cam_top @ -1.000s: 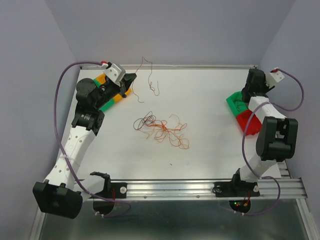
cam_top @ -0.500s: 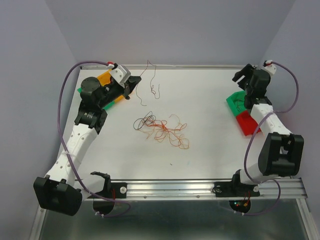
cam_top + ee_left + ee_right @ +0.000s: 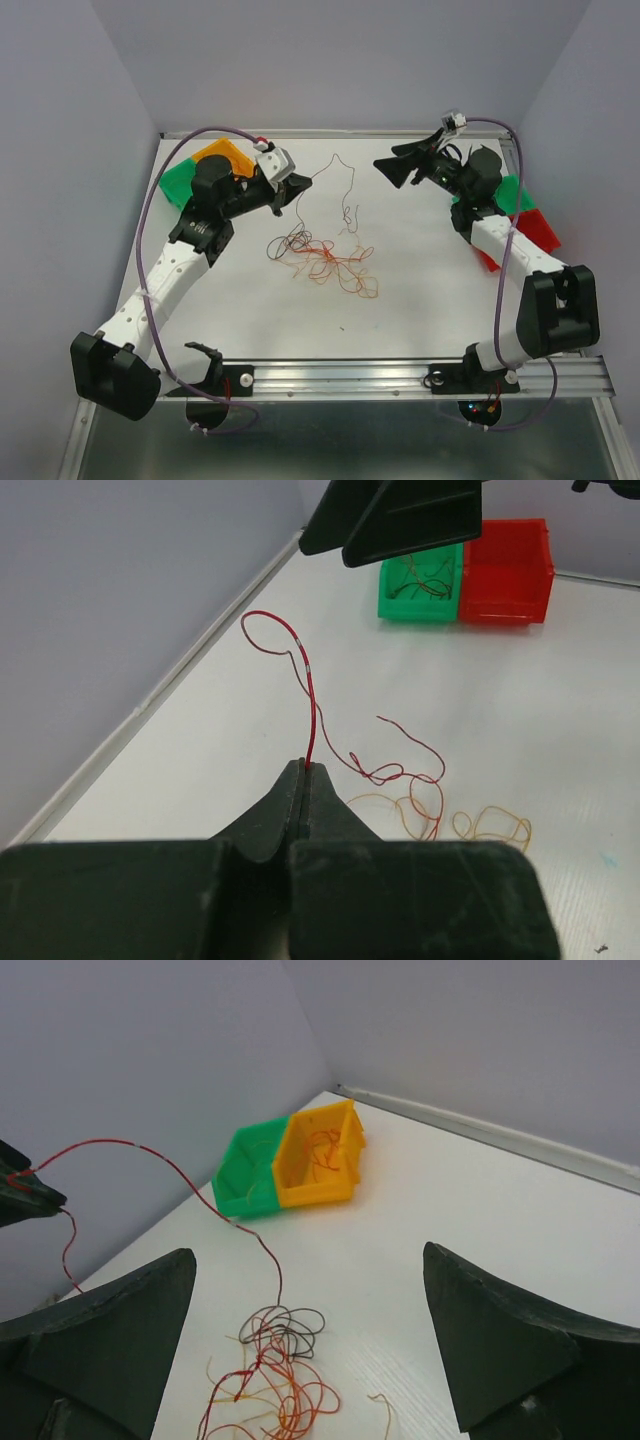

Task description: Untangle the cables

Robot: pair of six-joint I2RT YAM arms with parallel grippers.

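Tangle (image 3: 322, 260) mid-table; left bins (image 3: 180, 182), right bins (image 3: 538, 228) seemingly at edges.

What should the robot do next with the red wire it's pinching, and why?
Probably hold the left pincer, shut on the red wire, about where it is while the right one closes on the wire too, since the wire's lower end runs into the tangle and the open right pincer holds nothing.

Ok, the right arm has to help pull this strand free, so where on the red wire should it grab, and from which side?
Grip the red wire on its sloping stretch between the raised arch and the tangle. Come from the right with the right gripper, its jaws open. That span appears lifted off the table, and the left gripper pinches the wire partway along.
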